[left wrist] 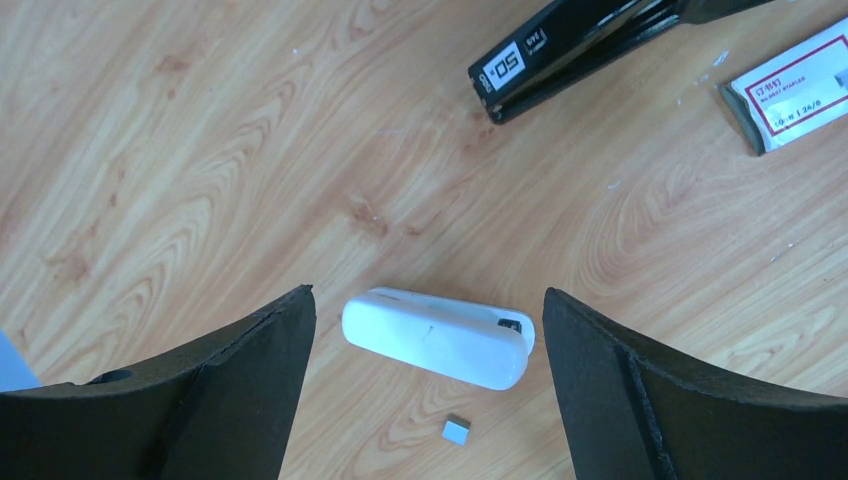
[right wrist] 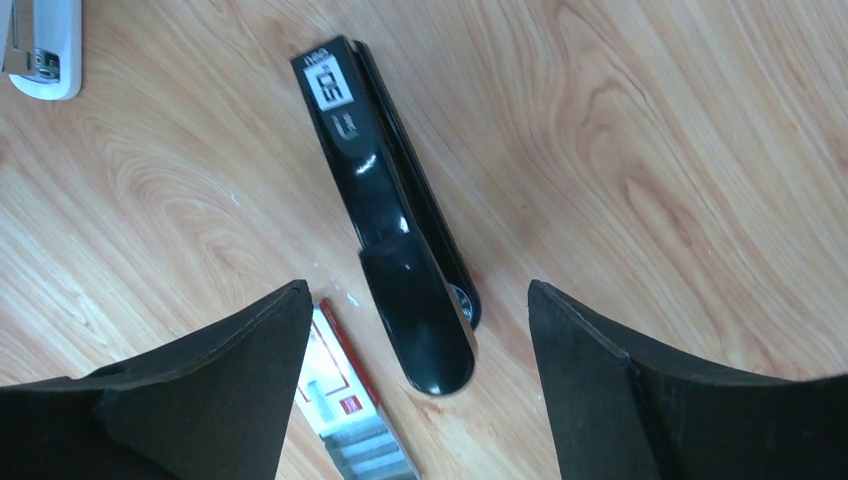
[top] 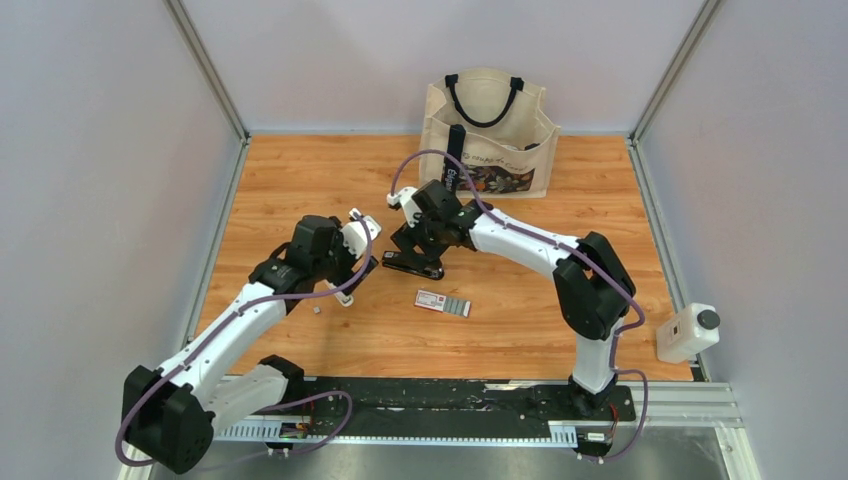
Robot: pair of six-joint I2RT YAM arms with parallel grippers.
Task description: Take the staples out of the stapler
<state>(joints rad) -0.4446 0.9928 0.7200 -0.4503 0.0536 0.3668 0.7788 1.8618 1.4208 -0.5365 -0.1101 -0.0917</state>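
A small white stapler (left wrist: 435, 338) lies shut on the wooden table, between the fingers of my open left gripper (left wrist: 427, 292), which hovers just above it without touching. A short silvery-grey strip of staples (left wrist: 457, 429) lies loose on the wood beside it, also seen as a speck of staples (top: 317, 311) in the top view. A black stapler (right wrist: 385, 200) lies shut under my open right gripper (right wrist: 416, 285), its rounded front end between the fingers, untouched. From above, the left gripper (top: 350, 285) and right gripper (top: 412, 255) both point down at mid-table.
A flat red-white-grey staple box (top: 443, 302) lies near the black stapler (top: 413, 265). A beige tote bag (top: 490, 135) stands at the back. A white plastic jug (top: 688, 333) sits off the table's right edge. Grey walls enclose the table.
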